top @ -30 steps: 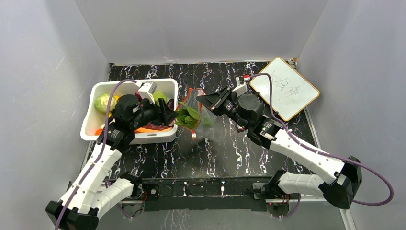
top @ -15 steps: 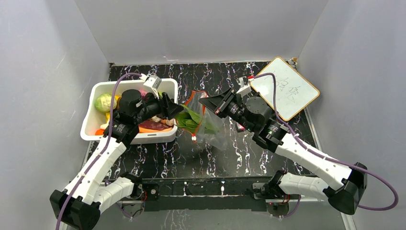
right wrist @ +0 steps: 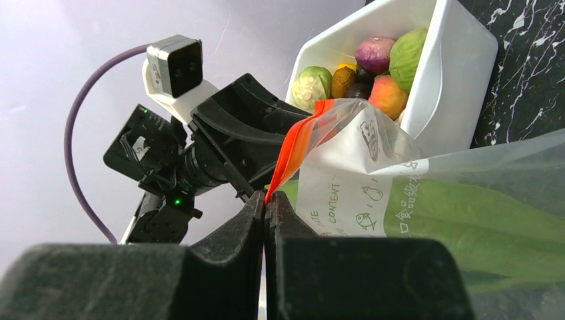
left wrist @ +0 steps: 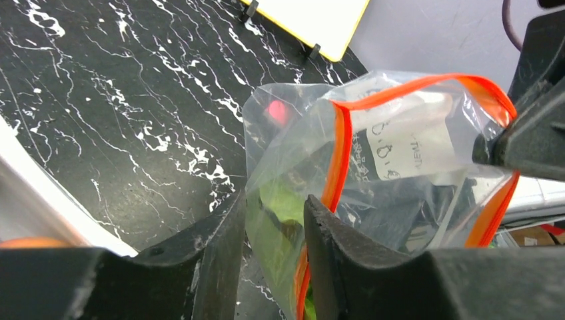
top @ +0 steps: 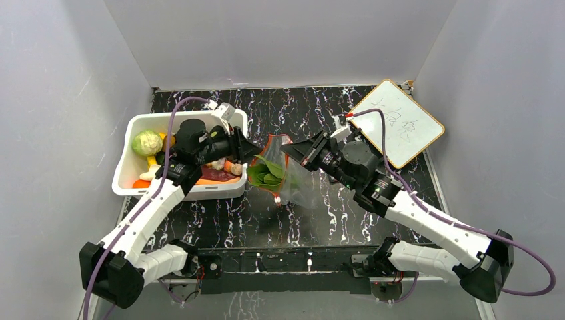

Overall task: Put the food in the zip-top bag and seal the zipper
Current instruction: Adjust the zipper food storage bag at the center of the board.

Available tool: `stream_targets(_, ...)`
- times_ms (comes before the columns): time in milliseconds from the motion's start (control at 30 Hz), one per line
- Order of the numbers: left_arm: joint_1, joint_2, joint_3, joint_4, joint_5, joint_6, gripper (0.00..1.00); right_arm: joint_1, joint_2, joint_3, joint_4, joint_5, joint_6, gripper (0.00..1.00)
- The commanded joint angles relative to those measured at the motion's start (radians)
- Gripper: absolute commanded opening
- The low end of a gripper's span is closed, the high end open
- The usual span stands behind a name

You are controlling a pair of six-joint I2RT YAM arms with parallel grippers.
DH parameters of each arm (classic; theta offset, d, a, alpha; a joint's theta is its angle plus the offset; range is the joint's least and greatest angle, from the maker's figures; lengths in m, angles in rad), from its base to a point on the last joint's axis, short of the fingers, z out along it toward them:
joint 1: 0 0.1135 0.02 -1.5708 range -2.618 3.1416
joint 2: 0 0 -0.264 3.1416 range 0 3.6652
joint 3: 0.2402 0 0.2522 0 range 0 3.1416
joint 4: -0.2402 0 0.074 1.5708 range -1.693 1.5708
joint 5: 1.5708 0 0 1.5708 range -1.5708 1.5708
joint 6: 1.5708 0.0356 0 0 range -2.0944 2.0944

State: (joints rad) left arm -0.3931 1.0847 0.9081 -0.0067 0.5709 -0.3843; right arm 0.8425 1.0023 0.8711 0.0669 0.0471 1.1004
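Observation:
The clear zip-top bag (top: 293, 187) hangs between both arms, mouth toward the left arm. My right gripper (top: 288, 150) is shut on its red-orange zipper (top: 272, 142); in the right wrist view the jaws (right wrist: 266, 200) pinch the strip (right wrist: 296, 143). A green leafy vegetable (top: 265, 177) lies inside the bag (right wrist: 466, 220). My left gripper (top: 253, 152) is at the bag mouth, jaws apart (left wrist: 273, 220), with the bag wall and zipper (left wrist: 340, 147) between them and the leaf (left wrist: 280, 200) showing through. More food lies in the white bin: cabbage (top: 146, 142), peach (right wrist: 388, 95), purple piece (right wrist: 374, 53).
The white bin (top: 126, 167) stands at the left, right behind my left arm. A yellow-framed whiteboard (top: 396, 123) lies at the back right. Grey walls close in the black marbled table (top: 320, 220) on three sides.
My left gripper has pushed right from the bin to the bag mouth. The green leafy vegetable has gone from its jaws down into the bag. My right gripper kept hold of the zipper, shifting slightly.

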Motion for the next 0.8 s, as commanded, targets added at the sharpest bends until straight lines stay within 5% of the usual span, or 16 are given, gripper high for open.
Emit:
stream_targets(0, -0.003, -0.047, -0.022, 0.031, 0.075, -0.007, 0.39, 0.003, -0.036, 0.008, 0.070, 0.026, -0.008, 0.00)
stream_targets(300, -0.003, -0.076, 0.025, -0.036, 0.105, 0.005, 0.45, 0.003, -0.036, 0.007, 0.077, 0.068, -0.021, 0.00)
stream_targets(767, -0.003, -0.077, 0.024, -0.145, 0.095, 0.233, 0.48, 0.002, 0.002, 0.043, 0.088, 0.064, -0.018, 0.00)
